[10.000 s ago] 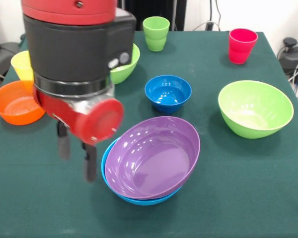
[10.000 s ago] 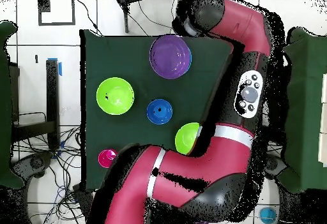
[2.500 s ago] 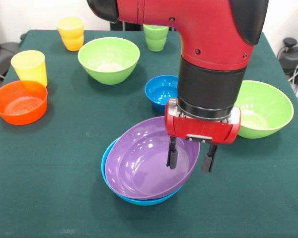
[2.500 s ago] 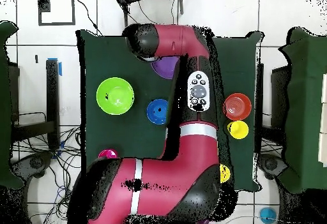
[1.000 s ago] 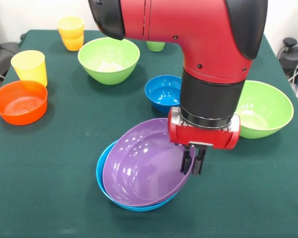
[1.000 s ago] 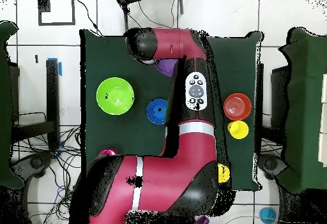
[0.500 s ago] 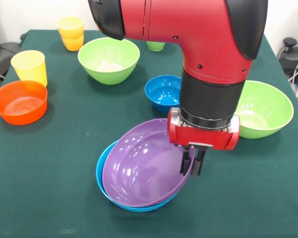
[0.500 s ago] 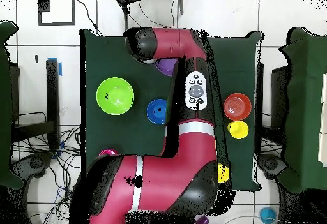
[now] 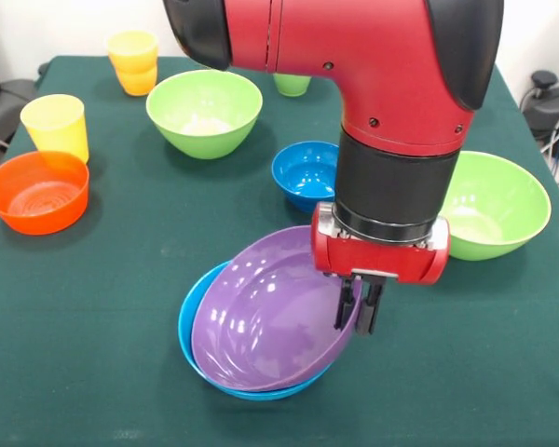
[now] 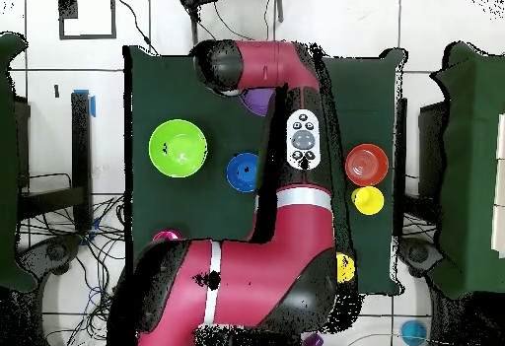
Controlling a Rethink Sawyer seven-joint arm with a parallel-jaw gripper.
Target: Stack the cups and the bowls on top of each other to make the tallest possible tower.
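On the left side of the table [image 9: 102,279], in the front view, the small orange bowl [image 9: 35,191] stands alone, with the yellow cup [image 9: 54,126] just behind it and the orange-yellow cup [image 9: 134,61] farther back. None of them is stacked on anything. Next comes a large light green bowl [image 9: 204,113], also alone and upright.

In the middle, near the front edge, is the only stack so far: the wide purple bowl [image 9: 261,321] sits inside the large blue bowl [image 9: 194,337]. The purple one is tilted, its right rim is higher than its left. The gripper [image 9: 358,307] is closed on this raised right rim, one finger inside the bowl and one outside, so I judge that it is pulling the purple bowl up or re-seating it; which of the two, I cannot tell.

Behind the gripper the small blue bowl [image 9: 304,173] stands free, partly hidden by the arm. A piece of the light green cup [image 9: 293,86] shows at the back under the arm. On the right is the second large light green bowl [image 9: 492,207], empty and alone. In the overhead view a bit of the red cup [image 10: 164,238] shows at the arm's edge.

So the tower has two pieces only. By my judgement, four bowls and four cups are not yet placed, and most of the work is left.
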